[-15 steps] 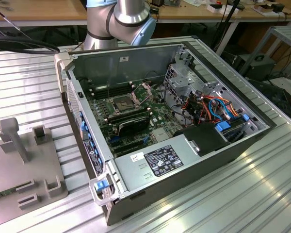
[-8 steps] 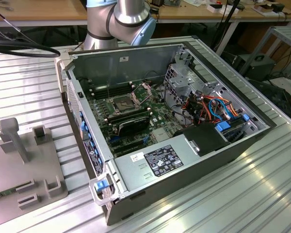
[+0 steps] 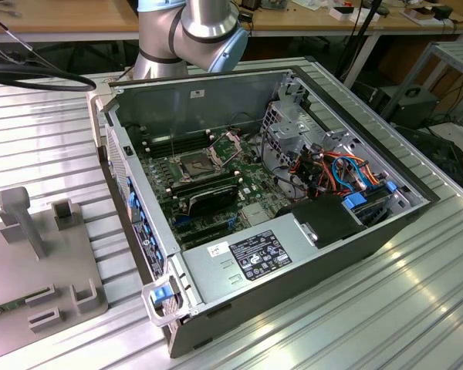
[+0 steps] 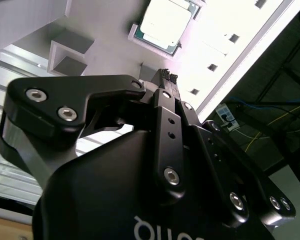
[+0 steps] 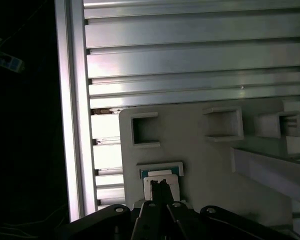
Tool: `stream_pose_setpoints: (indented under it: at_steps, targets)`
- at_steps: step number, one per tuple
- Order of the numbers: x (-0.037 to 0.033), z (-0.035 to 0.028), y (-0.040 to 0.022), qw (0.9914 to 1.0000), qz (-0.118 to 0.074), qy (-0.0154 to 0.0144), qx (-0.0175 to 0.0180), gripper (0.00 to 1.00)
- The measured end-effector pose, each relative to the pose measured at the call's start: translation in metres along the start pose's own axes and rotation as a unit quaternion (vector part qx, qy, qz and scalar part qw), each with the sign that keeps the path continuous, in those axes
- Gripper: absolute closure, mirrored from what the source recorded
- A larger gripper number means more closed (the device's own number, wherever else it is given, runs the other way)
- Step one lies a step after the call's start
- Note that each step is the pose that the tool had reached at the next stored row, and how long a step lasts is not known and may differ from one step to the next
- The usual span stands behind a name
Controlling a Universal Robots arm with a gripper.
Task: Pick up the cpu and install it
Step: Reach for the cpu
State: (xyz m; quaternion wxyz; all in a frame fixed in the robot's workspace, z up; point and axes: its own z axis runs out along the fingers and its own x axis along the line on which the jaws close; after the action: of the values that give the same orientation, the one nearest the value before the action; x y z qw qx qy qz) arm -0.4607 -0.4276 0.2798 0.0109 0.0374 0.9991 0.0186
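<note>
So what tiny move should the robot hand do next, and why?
Probably open up first: the black gripper looks shut and empty, pointing at the square silver cpu without touching it. The cpu lies in its pocket on the grey plastic holder plate.

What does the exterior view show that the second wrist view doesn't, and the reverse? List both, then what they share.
Exterior view: the open computer case, its circuit board with the empty chip socket, the power supply box and the robot arm.
Second wrist view: the gripper, fingers together, pointing toward the processor chip, which lies in its holder.
Both: the grey holder plate and the ribbed metal table.
</note>
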Motion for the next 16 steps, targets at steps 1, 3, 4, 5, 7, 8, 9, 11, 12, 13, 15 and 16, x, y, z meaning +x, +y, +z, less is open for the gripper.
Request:
stream_pose_setpoints:
  at_steps: [1,3,4,5,7,8,9,11,12,13,15,16]
  targets:
    - [0.0000,0.0000,0.0000,1.00000,0.000,0.0000,0.0000,0.89]
    - [0.0000,0.0007,-0.0001,1.00000,0.000,-0.0001,-0.0001,0.89]
    - [-0.0001,0.0013,-0.0006,1.00000,0.000,0.0000,0.0000,0.89]
    - [-0.0003,0.0046,-0.0048,1.00000,0.000,0.0000,0.0000,0.89]
    - [-0.0007,0.0150,-0.0126,1.00000,0.000,0.0007,0.0000,0.89]
    - [-0.0009,0.0250,-0.0203,1.00000,0.000,0.0021,0.0003,0.89]
    - [-0.0011,0.0276,-0.0220,1.00000,0.000,0.0029,0.0005,0.89]
    - [-0.0018,0.0290,-0.0229,0.99999,0.000,0.0033,0.0006,0.89]
    - [-0.0024,0.0296,-0.0231,0.99999,0.000,0.0036,0.0006,0.89]
    - [-0.0032,0.0301,-0.0232,0.99999,0.000,0.0037,0.0007,0.89]
    - [-0.0058,0.0311,-0.0232,0.99999,0.000,0.0037,0.0006,0.89]
    - [-0.0073,0.0322,-0.0234,0.99999,0.000,0.0038,0.0005,0.89]
